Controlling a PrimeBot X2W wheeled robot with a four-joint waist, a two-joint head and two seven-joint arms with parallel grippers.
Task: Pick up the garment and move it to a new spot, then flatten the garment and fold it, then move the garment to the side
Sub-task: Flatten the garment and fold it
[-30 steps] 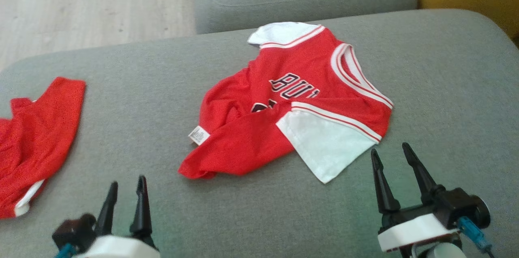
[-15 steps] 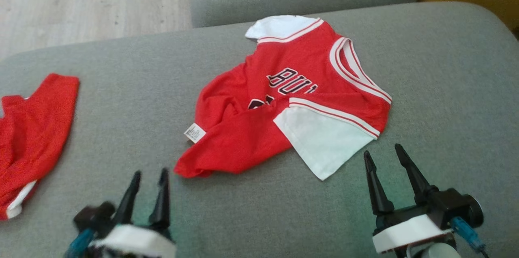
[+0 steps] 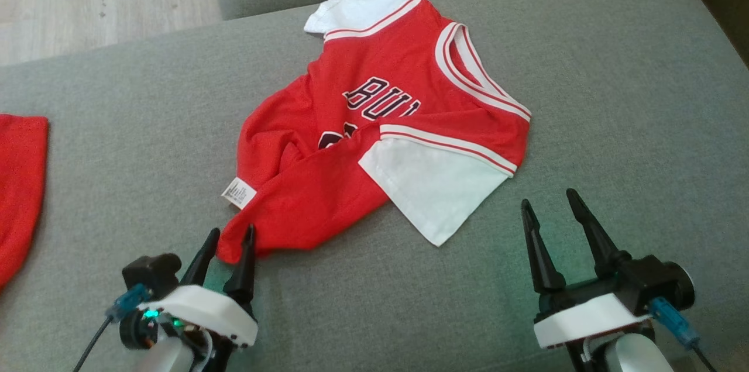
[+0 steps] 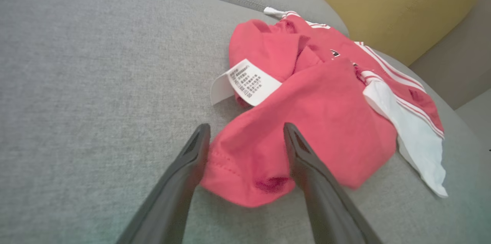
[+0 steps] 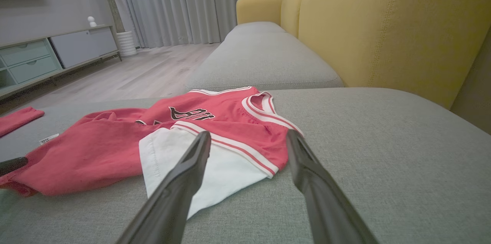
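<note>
Both jaws stand apart, left pair astride the bunched hem of the garment point(image 4: 330, 121); a shallow close may slip off.

The garment point(image 3: 316, 208) is noted as soft red cloth, matt throughout, with white sleeves point(image 3: 433, 185) of the same dull finish. A care label point(image 4: 251, 83), thin, smooth and finely printed, is recorded at the garment's ten o'clock edge in the left wrist view. The seat cushion point(image 3: 614, 97) is covered in grey woven fabric, coarse-grained and matt. The backrest point(image 5: 383, 25), at two o'clock in the right wrist view, is upholstered in yellow cloth of finer weave. The floor point(image 5: 145, 71) is seen as pale wood-look planking with low sheen. The fingers point(image 5: 180, 186) of the right gripper point(image 3: 547, 196) are recorded as dark, smooth, matt plastic; its housing point(image 3: 585, 322) is white plastic with slight gloss.
</note>
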